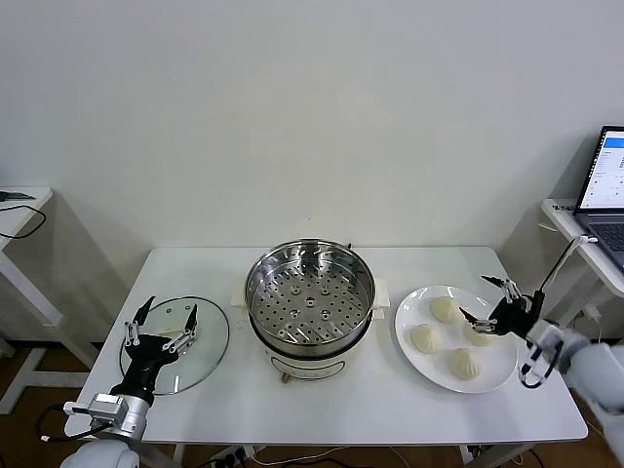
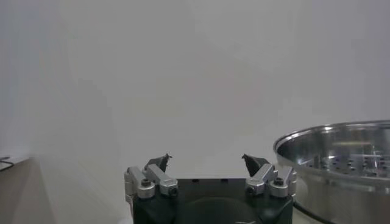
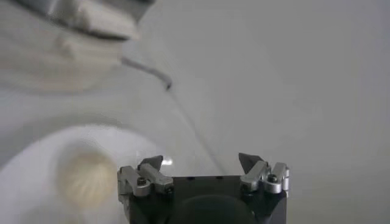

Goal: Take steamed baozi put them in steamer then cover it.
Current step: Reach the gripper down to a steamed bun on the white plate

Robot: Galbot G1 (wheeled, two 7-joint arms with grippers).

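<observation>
The steamer stands uncovered at the table's middle, its perforated tray bare. Its shiny rim also shows in the left wrist view. The glass cover lies flat on the table to the steamer's left. My left gripper hovers over the cover, open and holding nothing. Several baozi sit on a white plate to the steamer's right. My right gripper is open well above the plate's right side, partly hiding one bun. One baozi lies to the left of its fingers in the right wrist view.
The steamer's white base has a cable trailing on the table. A side desk with a laptop stands at the right. Another desk is at the left.
</observation>
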